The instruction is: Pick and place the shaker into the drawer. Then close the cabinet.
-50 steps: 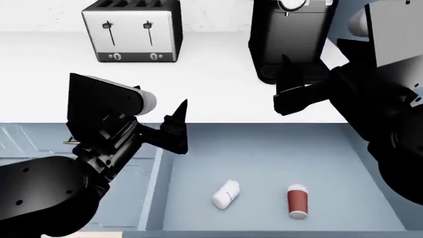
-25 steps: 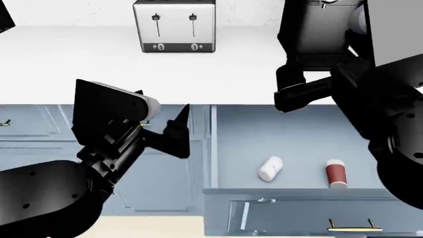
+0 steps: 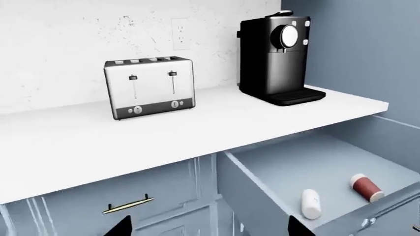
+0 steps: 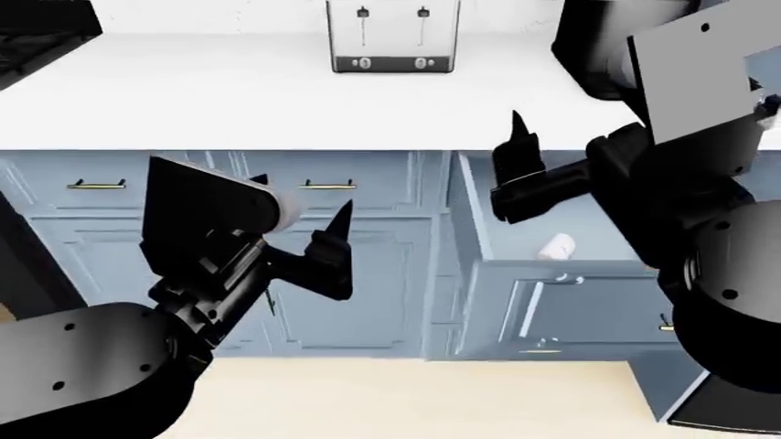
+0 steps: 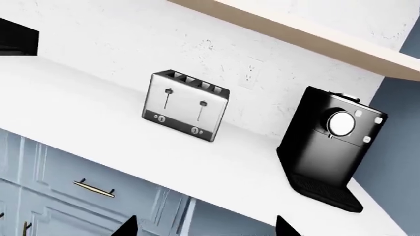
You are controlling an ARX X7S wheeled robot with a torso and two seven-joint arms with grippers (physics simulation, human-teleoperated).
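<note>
The blue-grey drawer stands pulled out of the cabinet below the white counter. Two small cylinders lie on its floor: a white one and a red one with a white cap. I cannot tell which of them is the shaker. My left gripper hangs open and empty in front of the cabinet doors, left of the drawer. My right gripper is open and empty above the drawer's left wall.
On the counter stand a silver toaster and a black coffee machine. A black range is at the far left. Brass handles line the cabinet fronts. Beige floor lies below.
The head view has pulled back from the counter and shifted left: cabinet fronts and floor now show. The drawer sits further right. Both arms keep their poses, grippers still open.
</note>
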